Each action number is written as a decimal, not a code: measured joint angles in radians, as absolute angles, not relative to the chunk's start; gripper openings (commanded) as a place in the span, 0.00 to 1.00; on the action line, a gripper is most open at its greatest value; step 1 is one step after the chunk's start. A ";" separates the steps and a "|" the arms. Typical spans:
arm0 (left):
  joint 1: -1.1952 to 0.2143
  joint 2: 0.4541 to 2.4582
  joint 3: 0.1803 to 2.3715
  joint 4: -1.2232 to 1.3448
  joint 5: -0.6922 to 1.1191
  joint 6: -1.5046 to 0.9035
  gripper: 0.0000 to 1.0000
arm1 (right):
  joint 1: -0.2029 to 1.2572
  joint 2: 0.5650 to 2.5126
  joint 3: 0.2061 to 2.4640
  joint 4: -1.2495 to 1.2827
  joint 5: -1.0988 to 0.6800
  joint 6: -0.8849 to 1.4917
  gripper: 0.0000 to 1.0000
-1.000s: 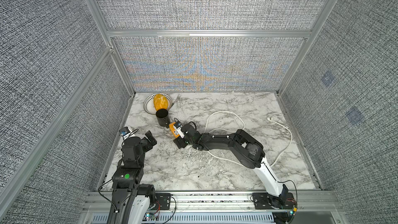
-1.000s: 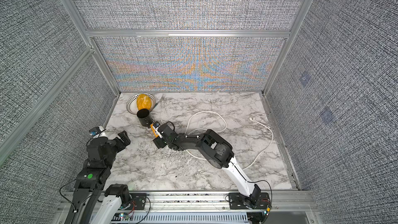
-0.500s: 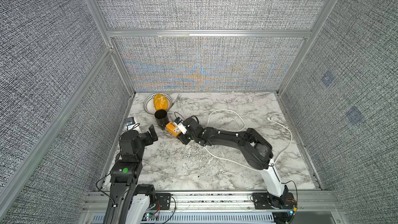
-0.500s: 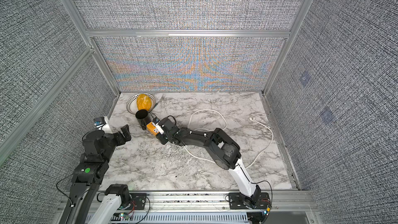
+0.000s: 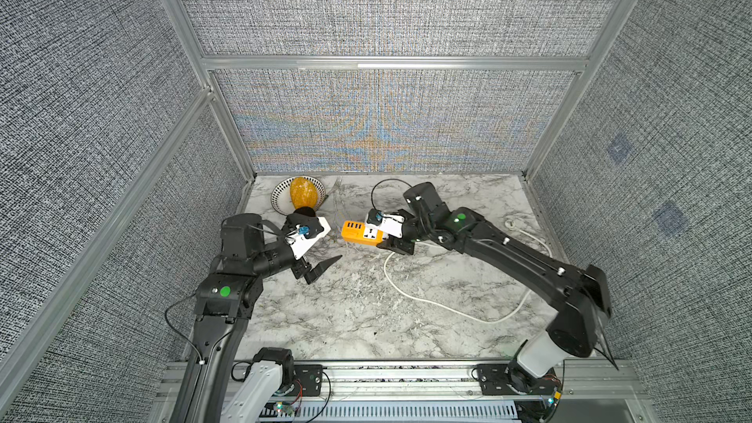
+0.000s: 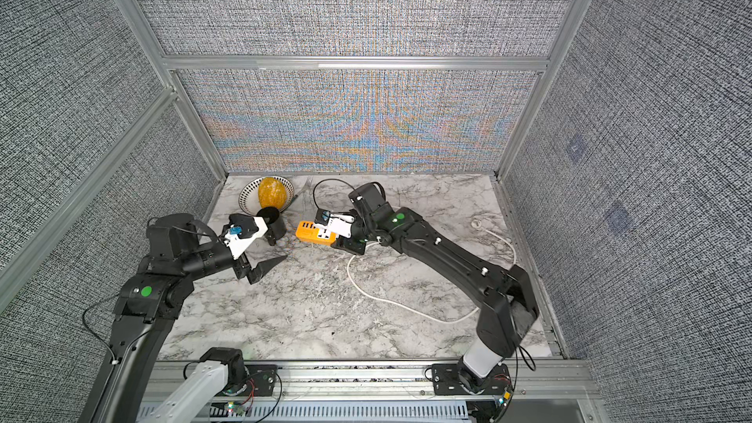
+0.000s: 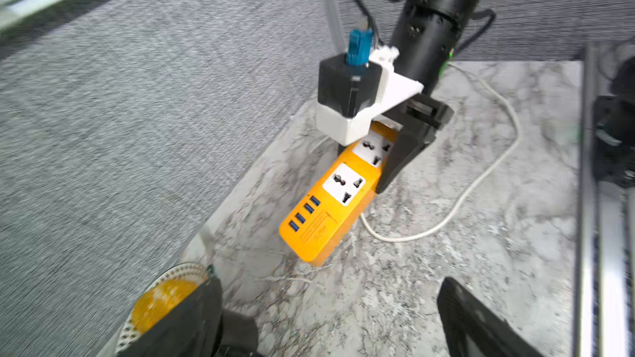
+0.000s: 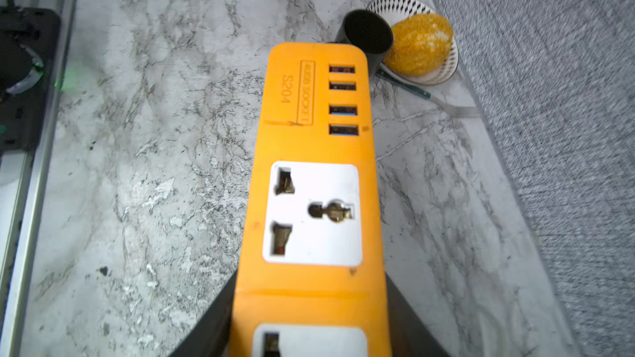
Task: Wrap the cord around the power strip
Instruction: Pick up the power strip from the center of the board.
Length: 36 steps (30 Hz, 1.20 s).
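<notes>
Marble table (image 5: 325, 319) carries everything. Left gripper (image 7: 330, 307) hangs spread wide and empty, facing the power strip (image 5: 360, 233), which the right gripper (image 8: 311, 321) clamps across its long sides at its socket end, toward the table's back. The strip looks rigid, light, smooth. The cord (image 5: 431, 303), limp yet springy, trails unwound over the marble to its plug (image 5: 510, 222); pinch it near the strip.

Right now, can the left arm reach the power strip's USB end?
Probably yes: the open left claw faces the free end of the power strip across bare table; the right claw grips only its other end.
</notes>
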<state>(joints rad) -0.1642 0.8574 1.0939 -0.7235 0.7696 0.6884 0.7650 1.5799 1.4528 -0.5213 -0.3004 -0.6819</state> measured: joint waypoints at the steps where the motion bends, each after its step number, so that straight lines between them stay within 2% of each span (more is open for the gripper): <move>1: -0.185 0.876 1.105 -0.746 0.785 0.708 0.99 | 0.766 1.559 1.448 -0.529 -0.306 -0.716 0.00; 8: -0.319 0.964 1.124 -0.834 0.793 0.809 0.99 | 0.820 1.532 1.521 -0.599 -0.323 -0.897 0.00; 20: -0.346 1.030 1.137 -0.789 0.680 0.890 0.98 | 0.852 1.532 1.588 -0.690 -0.328 -0.997 0.00; 22: -0.347 1.044 1.137 -0.788 0.680 0.890 0.93 | 0.854 1.523 1.585 -0.687 -0.328 -1.001 0.00; 24: -0.348 1.055 1.137 -0.785 0.684 0.889 0.82 | 0.856 1.520 1.584 -0.683 -0.329 -1.005 0.00; 30: -0.356 1.066 1.139 -0.760 0.702 0.886 0.60 | 0.857 1.537 1.588 -0.681 -0.338 -1.020 0.00; 35: -0.361 1.064 1.138 -0.758 0.705 0.932 0.46 | 0.853 1.534 1.589 -0.678 -0.347 -0.993 0.00; 36: -0.363 1.064 1.138 -0.758 0.700 0.943 0.38 | 0.852 1.533 1.588 -0.679 -0.348 -0.986 0.00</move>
